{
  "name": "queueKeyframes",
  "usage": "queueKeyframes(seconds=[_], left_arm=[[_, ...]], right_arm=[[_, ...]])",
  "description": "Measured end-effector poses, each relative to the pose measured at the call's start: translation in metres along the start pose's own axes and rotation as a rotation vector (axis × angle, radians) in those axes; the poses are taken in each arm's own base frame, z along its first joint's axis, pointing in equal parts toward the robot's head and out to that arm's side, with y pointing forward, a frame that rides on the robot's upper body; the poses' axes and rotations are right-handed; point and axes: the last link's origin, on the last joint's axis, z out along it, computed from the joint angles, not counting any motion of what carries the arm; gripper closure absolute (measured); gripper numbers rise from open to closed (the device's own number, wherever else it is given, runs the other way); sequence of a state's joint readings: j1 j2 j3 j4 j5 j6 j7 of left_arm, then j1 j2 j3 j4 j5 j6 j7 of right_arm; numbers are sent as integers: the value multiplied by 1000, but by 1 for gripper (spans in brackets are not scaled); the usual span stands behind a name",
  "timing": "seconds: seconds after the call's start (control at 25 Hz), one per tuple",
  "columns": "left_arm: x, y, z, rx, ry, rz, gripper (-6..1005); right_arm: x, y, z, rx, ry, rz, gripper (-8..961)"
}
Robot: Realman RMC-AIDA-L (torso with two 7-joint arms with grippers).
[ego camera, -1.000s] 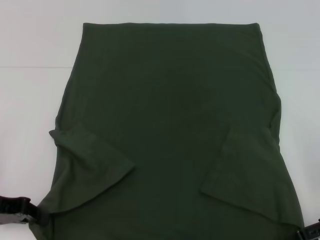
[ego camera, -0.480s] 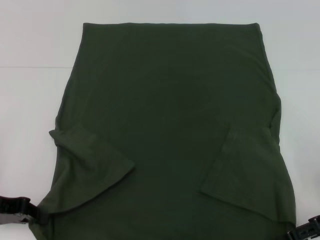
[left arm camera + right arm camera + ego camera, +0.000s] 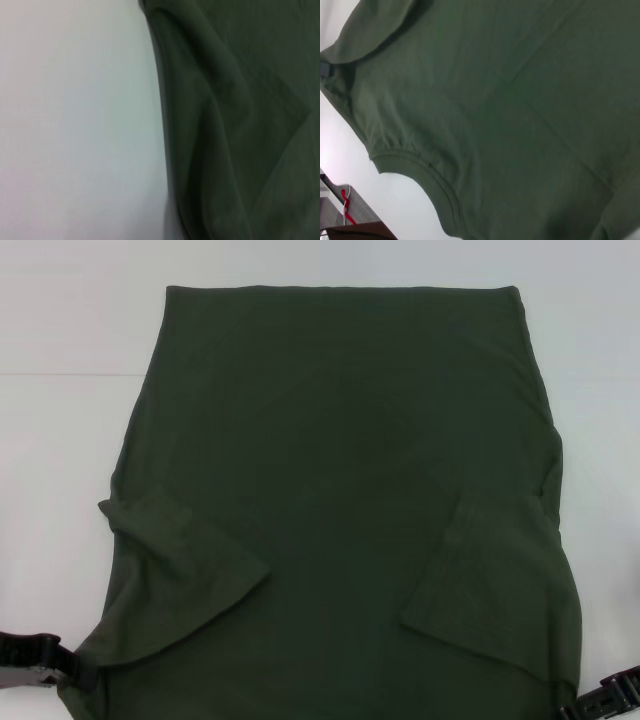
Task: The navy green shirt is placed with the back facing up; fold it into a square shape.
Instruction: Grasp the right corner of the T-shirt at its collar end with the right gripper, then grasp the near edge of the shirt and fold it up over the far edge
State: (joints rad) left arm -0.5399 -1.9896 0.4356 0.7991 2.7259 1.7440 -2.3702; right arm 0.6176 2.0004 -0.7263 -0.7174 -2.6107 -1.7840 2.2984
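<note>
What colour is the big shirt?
Plain dark olive green shirt, no print; the head view shows it best.

The navy green shirt is plain dark olive, unprinted; the table white; both grippers black.

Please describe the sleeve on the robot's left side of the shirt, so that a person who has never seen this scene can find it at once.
On the white table lies the navy green shirt, spread flat. Its left sleeve is folded inward over the body, near the left gripper at the lower corner. Like the right sleeve, it ends in a point aimed at the shirt's middle.
</note>
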Motion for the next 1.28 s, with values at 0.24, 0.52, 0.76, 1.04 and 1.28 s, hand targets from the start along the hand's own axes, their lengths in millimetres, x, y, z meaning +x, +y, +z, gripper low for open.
queueKeyframes(seconds=[0.24, 0.52, 0.76, 1.04, 1.28], left_arm=[[0, 0, 0, 0, 0, -1, 986], [0, 0, 0, 0, 0, -2, 986], [0, 0, 0, 0, 1, -3, 986], [1, 0, 0, -1, 1, -1, 987], [1, 2, 0, -26, 6, -4, 987]], right_arm=[[-1, -1, 2, 25, 17, -16, 134], [-2, 1, 2, 21, 19, -21, 411], [-1, 0, 1, 21, 20, -18, 573], [-1, -1, -1, 24, 17, -14, 832], [0, -1, -3, 17, 17, -22, 900]])
